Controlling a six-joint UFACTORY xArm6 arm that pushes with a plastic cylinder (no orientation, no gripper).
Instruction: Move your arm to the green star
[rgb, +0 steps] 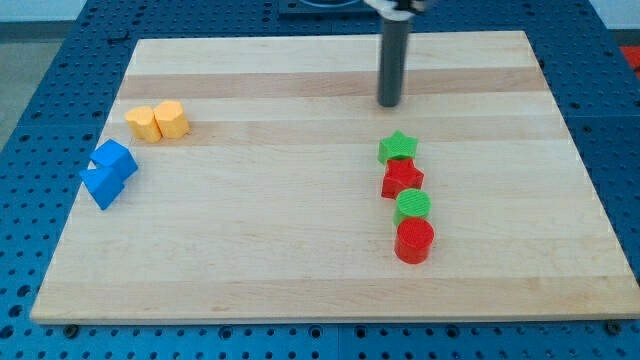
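Note:
The green star (397, 148) lies right of the board's middle, at the top of a column of blocks. My tip (388, 104) is above the star toward the view's top, apart from it by a small gap of bare wood. The dark rod rises from the tip to the view's top edge. Just below the green star sits a red star (402, 179), touching it.
A green cylinder (413, 206) and a red cylinder (414, 241) continue the column downward. Two yellow blocks (158, 121) sit at the upper left. Two blue blocks (110, 172) lie near the board's left edge (75, 215). Blue pegboard surrounds the wooden board.

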